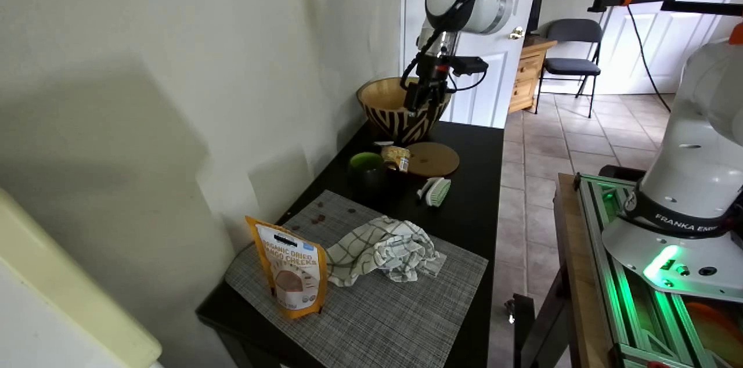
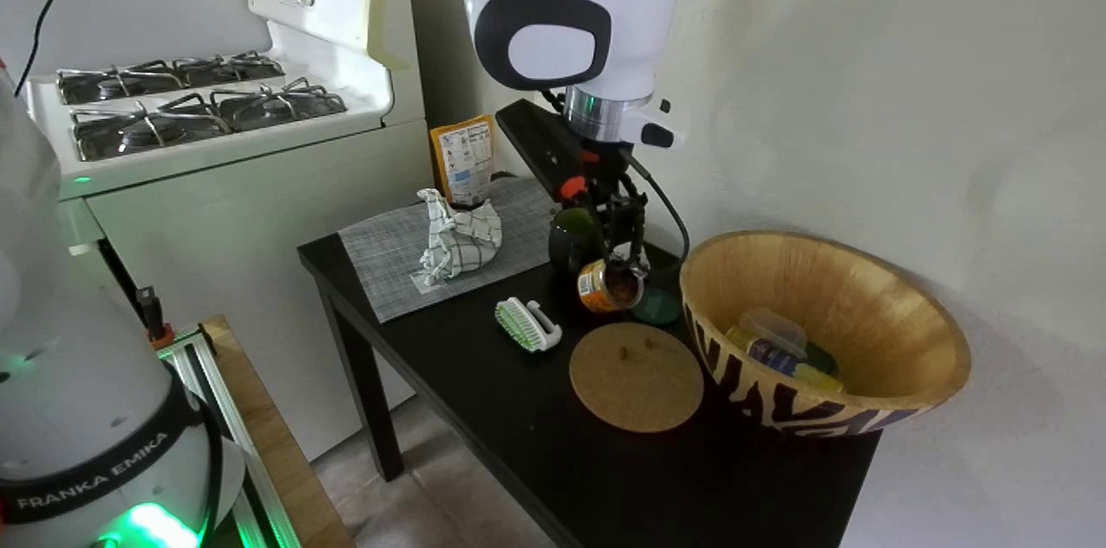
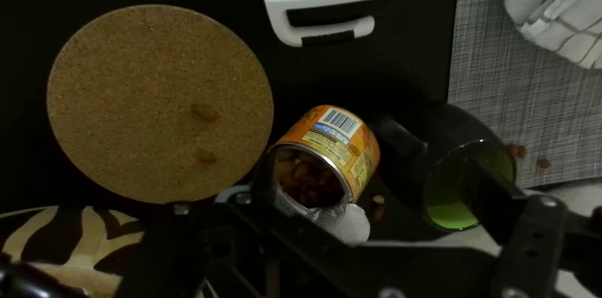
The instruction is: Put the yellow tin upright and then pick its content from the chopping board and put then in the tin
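Observation:
The yellow-orange tin (image 1: 396, 157) lies on its side on the black table, between the chopping board and a mug. It also shows in an exterior view (image 2: 594, 289) and in the wrist view (image 3: 338, 140). Its open mouth shows brown nuts inside, and its foil lid is peeled back. The chopping board (image 3: 141, 67) is a flat tan disc with two brown nuts (image 3: 205, 113) on it; it shows in both exterior views (image 1: 442, 160) (image 2: 635, 397). My gripper (image 3: 371, 171) is open above the tin, one finger near its mouth, one over the mug.
A dark mug (image 3: 451, 208), green inside, stands right beside the tin. A brush (image 2: 527, 325) lies near the board. A large striped bowl (image 2: 829, 271) stands by the wall. A grey placemat (image 1: 406, 310) holds a checked cloth (image 1: 377, 249), a pouch (image 1: 293, 275) and loose nuts (image 3: 516, 151).

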You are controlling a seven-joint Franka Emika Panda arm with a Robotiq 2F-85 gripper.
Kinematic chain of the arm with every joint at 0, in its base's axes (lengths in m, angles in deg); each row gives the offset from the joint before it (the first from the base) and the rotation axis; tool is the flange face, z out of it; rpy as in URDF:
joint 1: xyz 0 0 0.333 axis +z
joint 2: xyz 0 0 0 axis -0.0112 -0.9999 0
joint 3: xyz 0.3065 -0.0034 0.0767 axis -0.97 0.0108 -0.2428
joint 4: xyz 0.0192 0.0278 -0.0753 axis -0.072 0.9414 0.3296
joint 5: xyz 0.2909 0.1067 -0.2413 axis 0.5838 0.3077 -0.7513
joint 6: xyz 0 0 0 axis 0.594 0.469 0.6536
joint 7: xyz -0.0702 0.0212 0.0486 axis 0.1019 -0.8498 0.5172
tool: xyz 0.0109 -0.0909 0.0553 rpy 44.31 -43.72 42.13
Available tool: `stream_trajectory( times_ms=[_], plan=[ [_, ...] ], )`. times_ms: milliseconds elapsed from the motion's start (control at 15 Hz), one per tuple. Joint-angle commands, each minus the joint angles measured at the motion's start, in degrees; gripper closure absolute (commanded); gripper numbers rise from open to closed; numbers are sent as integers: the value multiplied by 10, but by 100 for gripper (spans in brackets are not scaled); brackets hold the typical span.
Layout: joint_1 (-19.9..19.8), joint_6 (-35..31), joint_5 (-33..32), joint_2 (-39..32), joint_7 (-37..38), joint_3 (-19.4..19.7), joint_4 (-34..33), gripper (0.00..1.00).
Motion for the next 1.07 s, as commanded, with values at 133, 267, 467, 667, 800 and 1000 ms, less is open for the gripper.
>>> stream_trajectory(
  times_ms=[133, 267, 467, 667, 800, 1000],
  plan=[
    [-16, -44, 42, -76, -27, -19, -30, 0],
    [-29, 3, 60, -90, -60, -27, -54, 1],
    [-32, 0, 46, -81, -47, -34, -45, 0],
    [-37, 11, 50, -84, -56, -35, -55, 0],
    [-39, -21, 71, -90, -66, -40, -53, 0],
    [-39, -104, 111, -94, -71, -53, -42, 0]
  ],
)
